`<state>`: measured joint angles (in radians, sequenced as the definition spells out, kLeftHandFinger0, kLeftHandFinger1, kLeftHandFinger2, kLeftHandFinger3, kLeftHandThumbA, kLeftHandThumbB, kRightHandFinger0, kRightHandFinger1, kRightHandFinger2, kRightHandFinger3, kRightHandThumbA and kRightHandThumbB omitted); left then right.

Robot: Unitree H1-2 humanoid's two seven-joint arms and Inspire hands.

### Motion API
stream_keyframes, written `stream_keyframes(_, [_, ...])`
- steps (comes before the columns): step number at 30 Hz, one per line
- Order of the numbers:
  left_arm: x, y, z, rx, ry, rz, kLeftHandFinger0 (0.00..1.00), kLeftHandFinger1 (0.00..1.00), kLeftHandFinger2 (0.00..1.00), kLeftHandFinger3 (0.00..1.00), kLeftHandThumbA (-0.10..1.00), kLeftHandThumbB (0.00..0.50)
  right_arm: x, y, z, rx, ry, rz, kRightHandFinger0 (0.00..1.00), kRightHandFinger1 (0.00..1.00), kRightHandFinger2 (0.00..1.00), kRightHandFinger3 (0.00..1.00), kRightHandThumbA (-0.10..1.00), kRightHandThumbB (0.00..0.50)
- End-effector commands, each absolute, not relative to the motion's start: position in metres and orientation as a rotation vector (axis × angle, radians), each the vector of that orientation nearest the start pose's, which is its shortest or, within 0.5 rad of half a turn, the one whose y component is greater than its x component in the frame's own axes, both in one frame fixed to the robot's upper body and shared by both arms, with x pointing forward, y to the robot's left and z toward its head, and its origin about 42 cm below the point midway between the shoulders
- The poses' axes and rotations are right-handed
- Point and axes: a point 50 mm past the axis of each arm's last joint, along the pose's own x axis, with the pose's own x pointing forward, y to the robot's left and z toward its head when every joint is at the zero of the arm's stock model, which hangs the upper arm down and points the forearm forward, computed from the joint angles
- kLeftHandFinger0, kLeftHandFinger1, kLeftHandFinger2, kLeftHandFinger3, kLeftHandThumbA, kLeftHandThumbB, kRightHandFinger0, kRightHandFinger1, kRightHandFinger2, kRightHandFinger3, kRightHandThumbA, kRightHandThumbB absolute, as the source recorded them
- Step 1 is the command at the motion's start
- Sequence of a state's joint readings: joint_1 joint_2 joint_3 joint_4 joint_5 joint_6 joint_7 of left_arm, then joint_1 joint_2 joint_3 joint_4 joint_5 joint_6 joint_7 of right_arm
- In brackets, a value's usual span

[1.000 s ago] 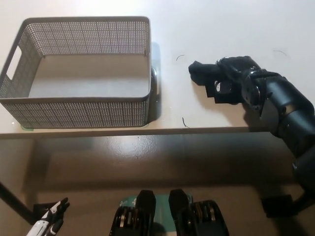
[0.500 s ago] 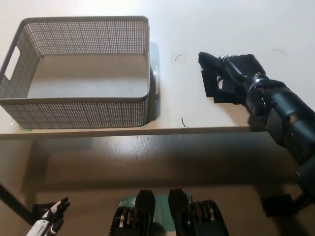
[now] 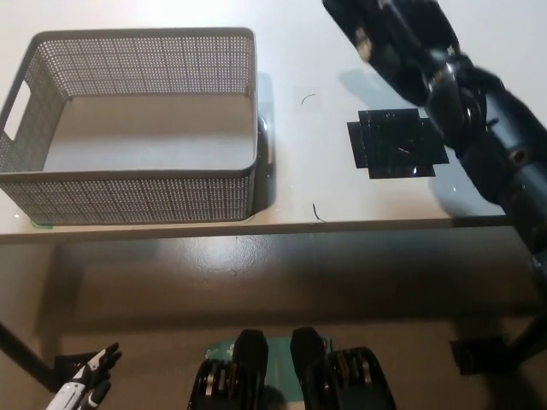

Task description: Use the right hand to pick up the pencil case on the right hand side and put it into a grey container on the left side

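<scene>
1. Pencil case [image 3: 396, 143]: black, held in the right hand, above the worktop [image 3: 359, 51]. It is hard to make out against the black hand.
2. Right hand [image 3: 389, 34]: black, raised above the worktop at the top of the head view, well behind the flat black patch on the worktop and apart from it. Blurred, so you cannot tell whether its fingers are spread or clenched. It carries the pencil case.
3. Right arm runs from the lower right edge up to that hand. Its forearm passes just beside the black patch's right edge and covers a sliver of it.
4. Grey container [image 3: 137, 201]: perforated basket on the left side of the worktop, upright, open top, a cut-out handle in its left wall. The inside shows only a bare pale floor. It sits well apart from the black patch, with bare worktop between them.
5. Container's front wall stands near the worktop's front edge; its right wall casts a shadow toward the middle.
6. Small dark marks [image 3: 308, 99] on the worktop between container and black patch: one curved mark behind, one near the front edge. Too small to identify.
7. Left hand [image 3: 84, 383]: white, resting low at the lower left, below worktop level, fingers apart, grasping nothing.
8. Floor below the worktop is brownish and glossy.
</scene>
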<state>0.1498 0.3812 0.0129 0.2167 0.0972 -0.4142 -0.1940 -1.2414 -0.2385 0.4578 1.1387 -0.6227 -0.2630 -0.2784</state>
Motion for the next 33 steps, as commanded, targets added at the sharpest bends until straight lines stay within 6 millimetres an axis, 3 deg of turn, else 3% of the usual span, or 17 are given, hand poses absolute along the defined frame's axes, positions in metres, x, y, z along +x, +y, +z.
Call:
stream_keyframes(1, [0.215,0.359,0.06,0.505,-0.002,-0.258,1.0,1.0,1.0,1.0,1.0,0.407,0.577,-0.129,0.423,-1.098,-0.79,0.077,0.0,0.53,0.83,0.98,-0.1,0.137])
stream_keyframes(3, [0.214,0.359,0.059,0.501,0.004,-0.259,1.0,1.0,1.0,1.0,1.0,0.399,0.571,-0.11,0.44,-1.064,-0.833,0.093,0.0,0.5,0.8,0.97,-0.1,0.127])
stream_keyframes(9, [0.212,0.358,0.055,0.504,0.029,-0.269,1.0,1.0,1.0,1.0,1.0,0.367,0.552,-0.06,0.461,-1.041,-0.923,0.12,0.0,0.49,0.81,0.96,-0.1,0.139])
stream_keyframes(13, [0.213,0.356,0.05,0.488,0.051,-0.281,1.0,1.0,1.0,1.0,1.0,0.366,0.532,-0.012,0.475,-0.976,-0.982,0.174,0.0,0.45,0.8,0.96,-0.1,0.144])
stream_keyframes(18, [0.221,0.354,0.046,0.497,0.074,-0.303,1.0,1.0,1.0,1.0,1.0,0.396,0.521,0.027,0.482,-0.94,-1.015,0.224,0.0,0.45,0.79,0.94,-0.1,0.172])
stream_keyframes(21, [0.224,0.348,0.041,0.492,0.087,-0.321,1.0,1.0,1.0,1.0,1.0,0.417,0.519,0.049,0.472,-0.909,-0.998,0.239,0.0,0.38,0.79,0.96,-0.1,0.161])
stream_keyframes(23, [0.225,0.348,0.041,0.5,0.092,-0.325,1.0,1.0,1.0,1.0,1.0,0.422,0.52,0.054,0.467,-0.895,-0.982,0.247,0.0,0.4,0.81,0.95,-0.1,0.177])
stream_keyframes(28, [0.225,0.344,0.038,0.503,0.112,-0.337,1.0,1.0,1.0,1.0,1.0,0.456,0.521,0.07,0.446,-0.873,-0.908,0.265,0.0,0.41,0.87,0.96,-0.1,0.161])
stream_keyframes(30, [0.227,0.341,0.038,0.505,0.11,-0.345,1.0,1.0,1.0,1.0,1.0,0.458,0.522,0.073,0.435,-0.868,-0.887,0.267,0.0,0.34,0.8,0.88,-0.1,0.19])
stream_keyframes(33, [0.232,0.34,0.038,0.503,0.105,-0.357,1.0,1.0,1.0,1.0,1.0,0.47,0.525,0.071,0.428,-0.866,-0.859,0.267,0.0,0.28,0.74,0.78,-0.1,0.193])
